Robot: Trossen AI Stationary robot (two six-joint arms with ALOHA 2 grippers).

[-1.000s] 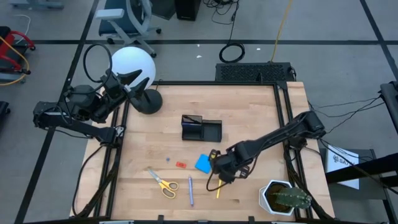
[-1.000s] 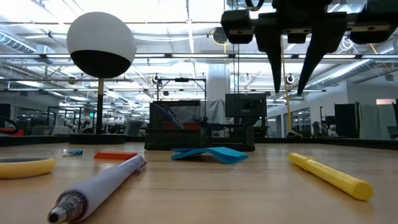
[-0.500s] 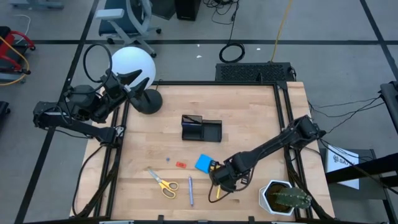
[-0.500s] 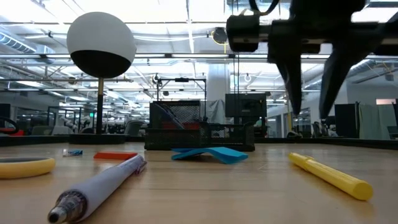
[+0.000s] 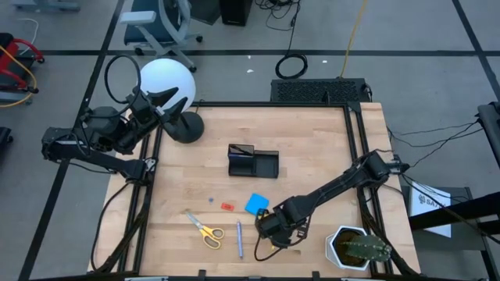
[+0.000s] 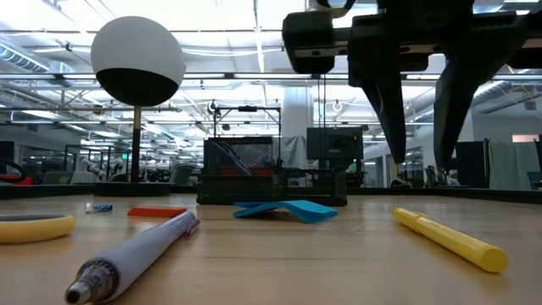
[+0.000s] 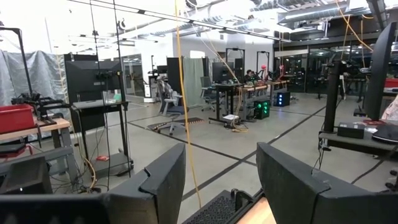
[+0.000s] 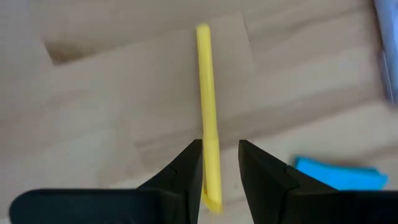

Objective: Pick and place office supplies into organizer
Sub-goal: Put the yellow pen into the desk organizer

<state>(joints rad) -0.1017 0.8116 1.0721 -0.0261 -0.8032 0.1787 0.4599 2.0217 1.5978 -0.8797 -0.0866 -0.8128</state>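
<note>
Right end effector slid toward 6 o'clock over the table, fingers narrowly parted astride yellow pen, not yet gripped; grasp likely next.

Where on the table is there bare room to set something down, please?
Free: the wood right of the organizer toward the right rail, and the left strip below the lamp base. Crowded: the front centre, with scissors, blue pad, pens, and the right gripper over the yellow pen.
</note>
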